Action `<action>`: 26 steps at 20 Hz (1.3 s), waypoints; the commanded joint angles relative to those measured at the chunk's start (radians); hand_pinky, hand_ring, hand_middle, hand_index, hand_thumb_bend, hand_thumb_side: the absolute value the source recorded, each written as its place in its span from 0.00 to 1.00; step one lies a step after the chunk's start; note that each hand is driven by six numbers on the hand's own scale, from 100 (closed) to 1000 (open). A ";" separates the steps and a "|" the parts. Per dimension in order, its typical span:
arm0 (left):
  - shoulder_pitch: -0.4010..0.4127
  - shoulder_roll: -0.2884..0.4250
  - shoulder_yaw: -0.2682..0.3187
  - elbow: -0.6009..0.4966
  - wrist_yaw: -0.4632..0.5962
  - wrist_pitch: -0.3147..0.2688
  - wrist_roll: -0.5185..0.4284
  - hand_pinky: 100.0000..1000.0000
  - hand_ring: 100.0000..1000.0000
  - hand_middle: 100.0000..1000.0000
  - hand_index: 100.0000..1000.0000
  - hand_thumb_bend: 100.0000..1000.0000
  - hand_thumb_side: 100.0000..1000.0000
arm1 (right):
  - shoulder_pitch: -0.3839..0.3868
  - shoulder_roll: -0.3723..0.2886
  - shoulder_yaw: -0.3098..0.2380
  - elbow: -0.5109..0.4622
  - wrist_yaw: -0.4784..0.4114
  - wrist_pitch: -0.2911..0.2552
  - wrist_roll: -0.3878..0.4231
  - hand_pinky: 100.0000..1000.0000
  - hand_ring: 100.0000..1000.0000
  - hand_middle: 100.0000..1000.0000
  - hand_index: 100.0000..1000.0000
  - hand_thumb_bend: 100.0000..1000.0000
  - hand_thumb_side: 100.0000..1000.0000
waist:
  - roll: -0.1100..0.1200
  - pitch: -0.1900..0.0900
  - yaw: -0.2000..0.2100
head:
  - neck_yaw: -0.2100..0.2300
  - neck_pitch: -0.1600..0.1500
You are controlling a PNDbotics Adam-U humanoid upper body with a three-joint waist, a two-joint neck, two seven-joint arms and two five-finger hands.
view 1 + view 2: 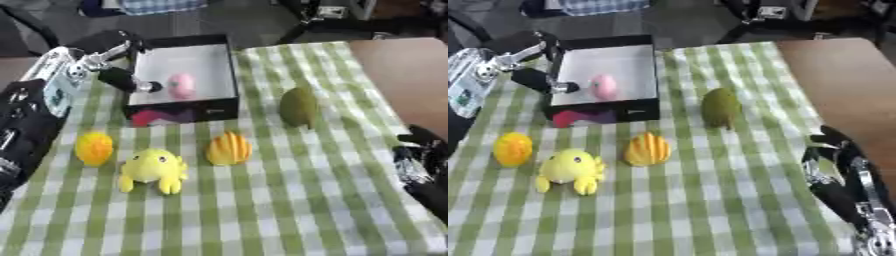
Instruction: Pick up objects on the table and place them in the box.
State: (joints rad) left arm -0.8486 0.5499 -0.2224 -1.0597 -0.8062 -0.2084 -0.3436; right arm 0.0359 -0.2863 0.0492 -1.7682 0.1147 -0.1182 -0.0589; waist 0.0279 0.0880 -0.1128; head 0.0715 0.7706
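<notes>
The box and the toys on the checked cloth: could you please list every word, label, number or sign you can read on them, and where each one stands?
No text can be read anywhere.
Box: the front wall carries a pink and purple patch, too blurred to read.
Left hand: the forearm behind it bears a pale panel with marks too blurred to read.
Yellow plush toy, orange fruit, shell-shaped toy, green fruit, pink object in the box: no lettering visible.

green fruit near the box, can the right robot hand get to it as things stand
Probably yes. The green fruit stands alone on the checked cloth, with bare cloth between it and the right robot hand, which hovers near the right edge. Nothing blocks the way.
</notes>
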 commanded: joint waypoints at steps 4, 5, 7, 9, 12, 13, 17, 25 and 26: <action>0.091 0.220 0.009 -0.294 0.237 0.003 -0.058 0.76 0.64 0.72 0.88 0.40 0.53 | -0.005 -0.018 -0.013 -0.008 -0.002 -0.002 -0.004 0.87 0.70 0.73 0.89 0.00 0.34 | 0.004 -0.020 0.009 | -0.007 -0.001; 0.121 0.258 0.010 -0.346 0.276 0.007 -0.079 0.76 0.65 0.72 0.88 0.37 0.52 | -0.005 -0.019 -0.014 -0.007 -0.001 -0.002 -0.005 0.87 0.70 0.73 0.89 0.00 0.34 | 0.005 -0.020 0.010 | -0.009 -0.001; 0.196 0.346 0.013 -0.455 0.346 0.014 -0.132 0.77 0.67 0.74 0.88 0.35 0.50 | -0.006 -0.021 -0.015 -0.006 0.001 -0.002 -0.006 0.87 0.70 0.73 0.89 0.00 0.34 | 0.009 -0.020 0.013 | -0.013 -0.001; 0.278 0.422 0.023 -0.549 0.390 0.029 -0.189 0.78 0.68 0.74 0.88 0.34 0.49 | -0.005 -0.022 -0.016 -0.006 0.003 -0.002 -0.007 0.87 0.70 0.73 0.89 0.00 0.34 | 0.010 -0.020 0.015 | -0.018 -0.001; 0.395 0.503 0.030 -0.656 0.421 0.048 -0.256 0.78 0.70 0.76 0.88 0.33 0.48 | -0.004 -0.024 -0.018 -0.005 0.004 -0.002 -0.009 0.87 0.70 0.73 0.89 0.00 0.34 | 0.012 -0.020 0.019 | -0.022 -0.001; 0.427 0.518 0.032 -0.679 0.421 0.054 -0.276 0.78 0.70 0.76 0.88 0.33 0.46 | -0.004 -0.024 -0.019 -0.005 0.005 -0.002 -0.009 0.87 0.70 0.73 0.89 0.00 0.34 | 0.013 -0.021 0.020 | -0.022 -0.001; 0.514 0.532 0.015 -0.710 0.388 0.068 -0.338 0.78 0.72 0.76 0.89 0.51 0.15 | -0.006 -0.023 -0.017 -0.005 0.006 -0.002 -0.008 0.87 0.70 0.73 0.89 0.00 0.34 | 0.014 -0.022 0.022 | -0.022 -0.001; 0.554 0.430 -0.027 -0.571 0.204 0.047 -0.344 0.78 0.73 0.78 0.88 0.27 0.37 | -0.007 -0.023 -0.018 -0.004 0.004 -0.002 -0.007 0.87 0.70 0.73 0.89 0.00 0.34 | 0.014 -0.020 0.017 | -0.023 -0.001; 0.557 0.416 -0.025 -0.550 0.179 0.046 -0.326 0.78 0.72 0.78 0.88 0.26 0.36 | -0.008 -0.023 -0.017 -0.004 0.004 -0.003 -0.006 0.87 0.70 0.73 0.89 0.00 0.34 | 0.014 -0.019 0.017 | -0.024 -0.001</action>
State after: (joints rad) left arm -0.2856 0.9549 -0.2541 -1.6260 -0.5968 -0.1580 -0.6807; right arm 0.0359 -0.2872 0.0375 -1.7652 0.1178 -0.1193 -0.0651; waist 0.0292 0.0880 -0.0960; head 0.0503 0.7707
